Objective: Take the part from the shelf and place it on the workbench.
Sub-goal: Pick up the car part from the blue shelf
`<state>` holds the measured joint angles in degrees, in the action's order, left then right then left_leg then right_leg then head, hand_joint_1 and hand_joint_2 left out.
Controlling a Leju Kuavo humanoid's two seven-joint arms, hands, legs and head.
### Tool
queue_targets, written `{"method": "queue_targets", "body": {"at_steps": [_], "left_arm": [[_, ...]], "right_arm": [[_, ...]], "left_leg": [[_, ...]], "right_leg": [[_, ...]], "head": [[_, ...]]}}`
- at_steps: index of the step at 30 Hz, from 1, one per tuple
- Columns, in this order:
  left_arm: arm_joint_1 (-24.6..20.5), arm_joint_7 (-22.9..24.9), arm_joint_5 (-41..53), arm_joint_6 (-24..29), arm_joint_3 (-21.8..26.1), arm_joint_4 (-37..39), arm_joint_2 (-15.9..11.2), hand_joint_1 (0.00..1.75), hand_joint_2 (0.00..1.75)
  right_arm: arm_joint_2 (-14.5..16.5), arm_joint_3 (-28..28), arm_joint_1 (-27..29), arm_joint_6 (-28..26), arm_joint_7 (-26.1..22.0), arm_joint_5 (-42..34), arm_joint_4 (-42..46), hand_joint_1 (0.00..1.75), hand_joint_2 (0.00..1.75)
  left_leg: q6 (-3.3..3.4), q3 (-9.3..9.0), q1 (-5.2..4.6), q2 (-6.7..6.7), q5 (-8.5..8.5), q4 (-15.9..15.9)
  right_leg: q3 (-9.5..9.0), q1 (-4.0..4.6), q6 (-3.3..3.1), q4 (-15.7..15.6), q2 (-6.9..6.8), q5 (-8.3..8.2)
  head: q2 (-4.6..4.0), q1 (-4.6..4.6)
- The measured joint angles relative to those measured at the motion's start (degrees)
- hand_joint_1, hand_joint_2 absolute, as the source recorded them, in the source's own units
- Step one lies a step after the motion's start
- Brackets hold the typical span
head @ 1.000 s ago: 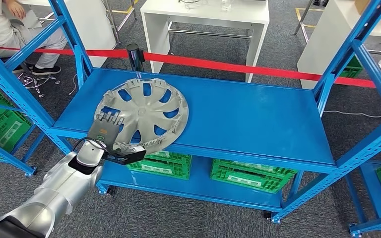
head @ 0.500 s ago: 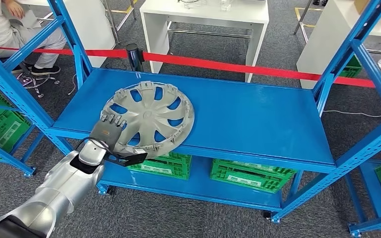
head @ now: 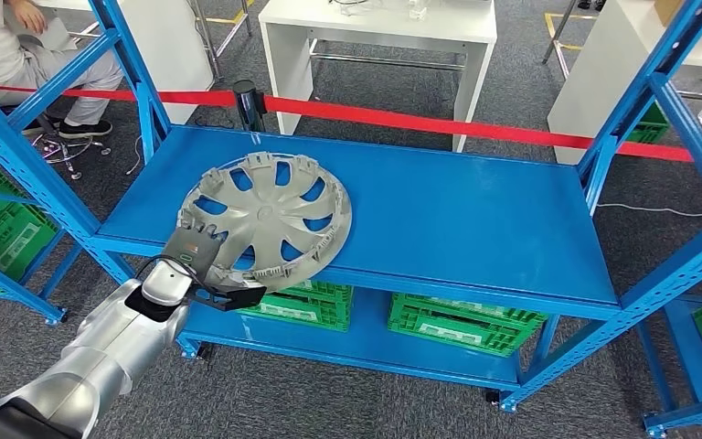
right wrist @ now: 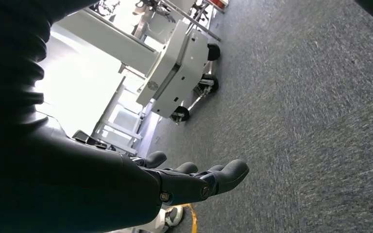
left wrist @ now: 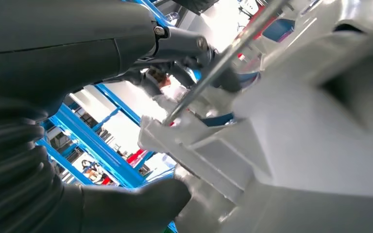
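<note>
The part is a silver-grey wheel cover [head: 270, 215] lying on the left half of the blue shelf board [head: 475, 210], its near edge hanging over the front rim. My left hand [head: 196, 251] grips that near-left edge, fingers on top and thumb underneath. In the left wrist view the cover's pale ribbed rim [left wrist: 296, 136] sits between my dark fingers and thumb [left wrist: 126, 204]. My right hand [right wrist: 194, 182] hangs over grey carpet, fingers stretched out, holding nothing.
Blue rack uprights [head: 37, 174] stand at both ends of the shelf. Green crates [head: 457, 325] sit on the lower board. A red barrier tape [head: 439, 123] runs behind the rack, with white tables [head: 379, 37] beyond. A person sits at far left [head: 18, 55].
The wheel cover shifted slightly right, then a little back toward the left, in my left hand's grip. The hand now sits a touch lower at the shelf's front edge.
</note>
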<state>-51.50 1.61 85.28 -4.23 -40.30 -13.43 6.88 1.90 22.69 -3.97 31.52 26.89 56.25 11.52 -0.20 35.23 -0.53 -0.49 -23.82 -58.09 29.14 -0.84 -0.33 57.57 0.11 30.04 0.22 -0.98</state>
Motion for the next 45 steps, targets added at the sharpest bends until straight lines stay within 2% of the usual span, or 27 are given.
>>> {"method": "queue_targets", "body": {"at_steps": [4, 11, 15, 24, 30, 38, 45], "left_arm": [[0.20, -0.88, 0.19, -0.73, -0.02, 0.11, -0.32, 1.75, 1.75], [-1.28, -4.65, 2.33, -10.48, -1.03, 0.15, -0.88, 1.75, 1.75], [-1.84, -5.61, 3.03, -12.35, -2.10, 0.14, -0.96, 1.75, 1.75], [-2.23, -5.99, 2.66, -12.64, -3.23, 0.13, -1.24, 1.75, 1.75], [-2.39, -5.40, -2.21, -10.94, -2.32, -0.01, -1.85, 1.75, 1.75], [-2.35, -5.93, -10.53, -8.91, 2.82, -0.06, -2.20, 1.75, 1.75], [-2.30, -6.18, -11.37, -8.57, 5.65, -0.09, -2.28, 1.75, 1.75]], "right_arm": [[0.00, 0.00, 0.00, 0.00, -0.19, 0.38, 0.00, 0.00, 1.75], [0.02, 0.00, -0.17, 0.00, -1.09, 1.36, 0.00, 0.00, 1.75], [0.08, 0.00, -0.20, 0.00, -1.04, 1.45, 0.00, 0.00, 1.75], [0.23, 0.00, -0.24, 0.00, -1.17, 1.72, 0.00, 0.00, 1.75], [0.24, 0.00, -0.53, 0.00, -1.31, 2.40, 0.00, 0.00, 1.75], [0.24, 0.00, -0.90, 0.00, -1.77, 2.68, 0.00, 0.00, 1.75], [0.24, 0.00, -0.97, 0.00, -1.73, 2.72, 0.00, 0.00, 1.75]], "left_leg": [[0.00, 0.02, 0.00, 0.01, 0.00, 0.00], [-0.01, -0.02, -0.02, 0.05, -0.04, 0.00], [-0.01, -0.10, -0.01, 0.07, -0.04, 0.02], [-0.01, -0.20, 0.00, 0.07, -0.04, 0.07], [-0.01, -0.21, 0.00, 0.07, -0.04, 0.07], [-0.02, -0.18, 0.00, 0.08, -0.03, 0.07], [-0.02, -0.11, -0.01, 0.08, -0.04, 0.07]], "right_leg": [[0.01, -0.01, 0.00, 0.00, 0.00, 0.00], [-0.01, -0.01, 0.00, 0.00, 0.04, 0.00], [-0.06, 0.01, 0.00, 0.00, 0.05, 0.00], [-0.15, 0.01, -0.04, 0.00, 0.05, 0.03], [-0.14, 0.01, -0.04, 0.00, 0.05, 0.03], [-0.10, 0.01, -0.04, 0.01, 0.05, 0.03], [-0.09, 0.00, -0.04, 0.01, 0.05, 0.03]], "head": [[0.00, 0.00], [0.00, 0.00], [0.00, 0.00], [0.00, 0.00], [0.00, 0.00], [0.00, 0.00], [0.00, 0.00]]}}
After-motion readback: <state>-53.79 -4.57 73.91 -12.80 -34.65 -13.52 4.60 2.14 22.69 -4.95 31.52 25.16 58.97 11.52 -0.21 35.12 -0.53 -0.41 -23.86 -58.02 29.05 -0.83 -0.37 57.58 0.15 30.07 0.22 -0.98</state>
